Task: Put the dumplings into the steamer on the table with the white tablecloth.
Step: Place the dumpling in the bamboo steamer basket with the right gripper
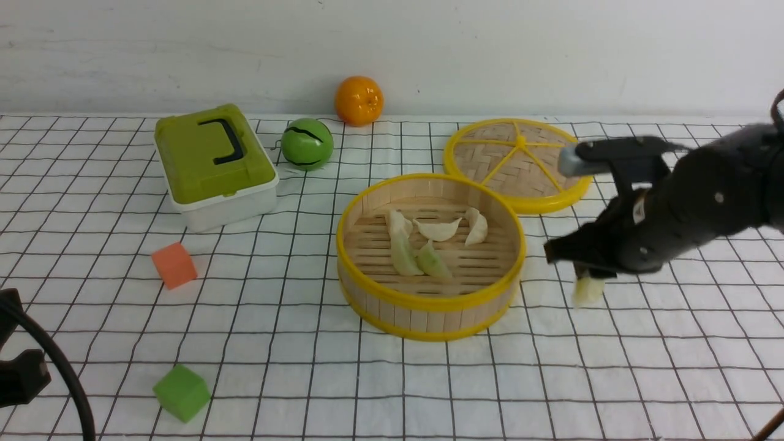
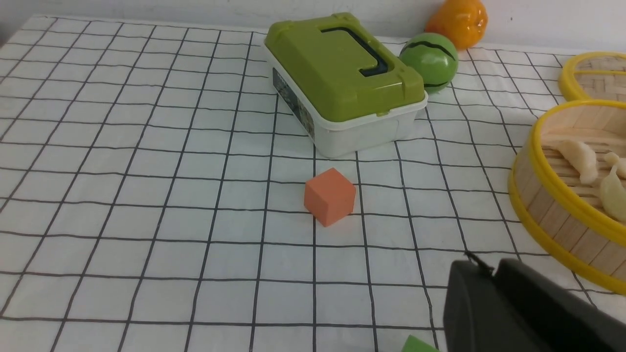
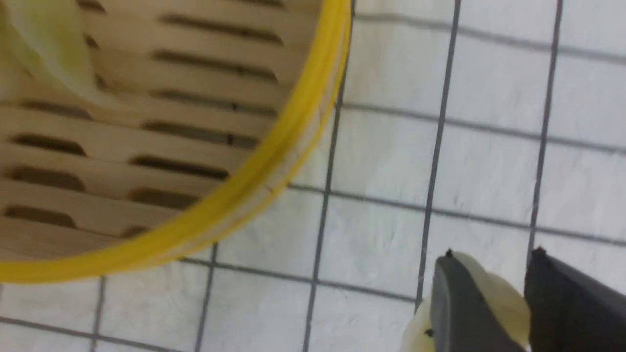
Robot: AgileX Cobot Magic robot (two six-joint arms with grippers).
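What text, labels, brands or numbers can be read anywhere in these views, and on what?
No text is legible.
The green-lidded box has a printed sticker on its white side, but it is too blurred to read.

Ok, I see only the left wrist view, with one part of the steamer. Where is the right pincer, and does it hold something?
Observer: The right pincer is to the right of the steamer, shut on a dumpling.
Operator: How many are inside the steamer?
Observer: Five dumplings lie on its slatted floor.
Operator: Is the held one above the rim?
Observer: No. It hangs outside the rim, over the white tablecloth.
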